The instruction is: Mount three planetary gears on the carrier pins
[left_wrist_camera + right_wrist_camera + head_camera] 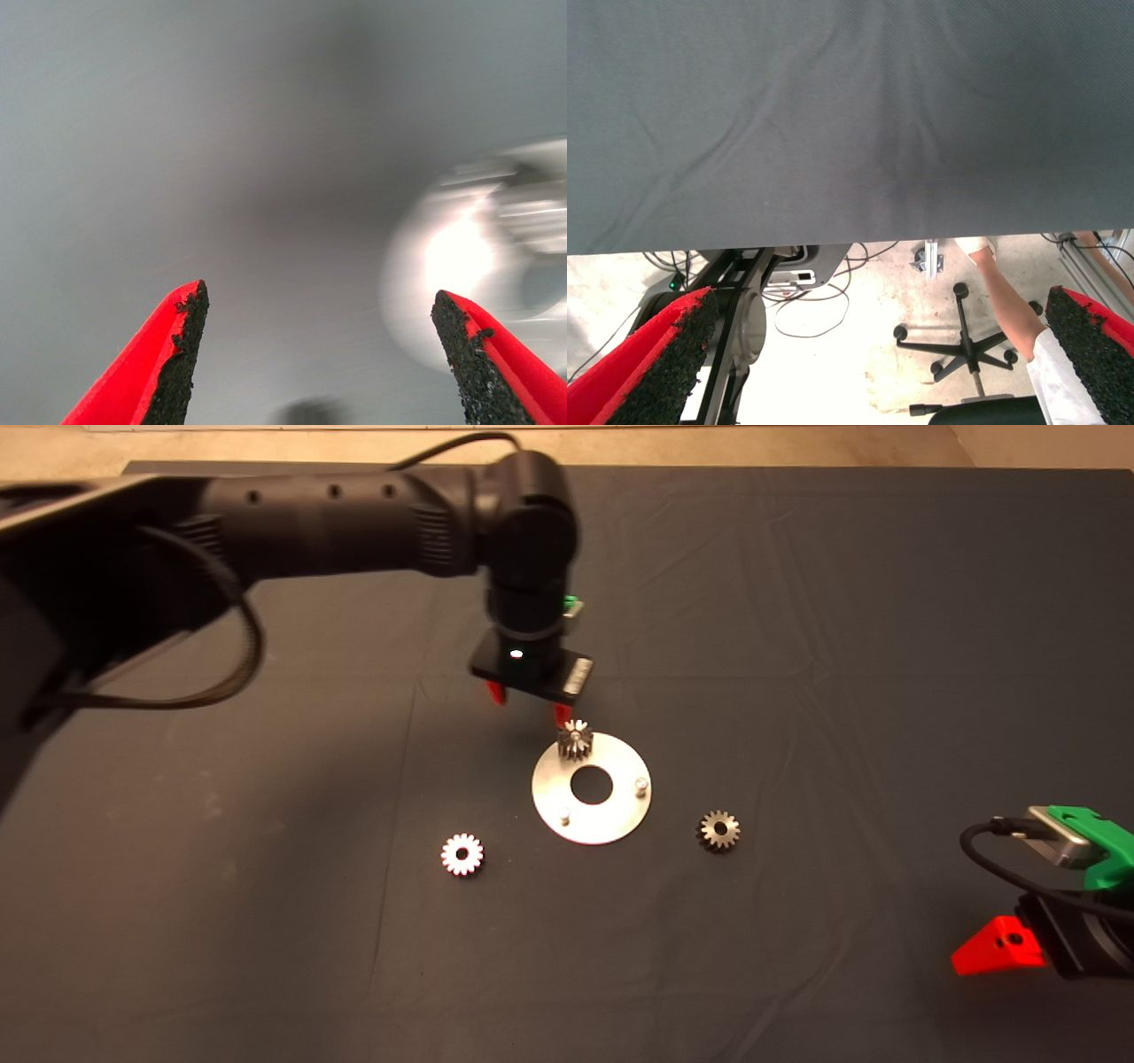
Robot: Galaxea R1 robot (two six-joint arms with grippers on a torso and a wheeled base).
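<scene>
A: Head view first. What sits on the dark cloth-covered surface [797,646]?

B: Flat round silver metal plate [620,815] with a large centre hole, near mid-mat. One small silvery-grey toothed gear [575,740] sits at the plate's 11 o'clock edge, over a stud there; whether it is fully seated I cannot tell. Two short silver upright pins are bare: one [641,784] at about 3 o'clock of the hole, one [564,812] at about 7 o'clock.

A: The other gears?

B: A bright toothed gear [462,855] lies flat on the mat off the plate at 8 o'clock. A darker toothed gear [718,830] lies flat off the plate at 4 o'clock. Both are clear of the plate.

A: Left pincer?

B: The left pincer [529,701] hangs on its black arm just beyond the mounted gear, at its 11 o'clock. Red fingers spread, holding nothing.

A: Left wrist view?

B: Two black-padded red fingers [177,354] wide apart, bare mat between them. A blurred bright plate [461,266] lies beside one finger.

A: Right wrist view?

B: The right pincer [997,946] is parked at the head view's 4 o'clock edge. Its fingers [664,363] stand released, empty. Beyond the mat edge: floor, cables, a black office-chair base [966,341] and a person's leg [1010,305].
</scene>
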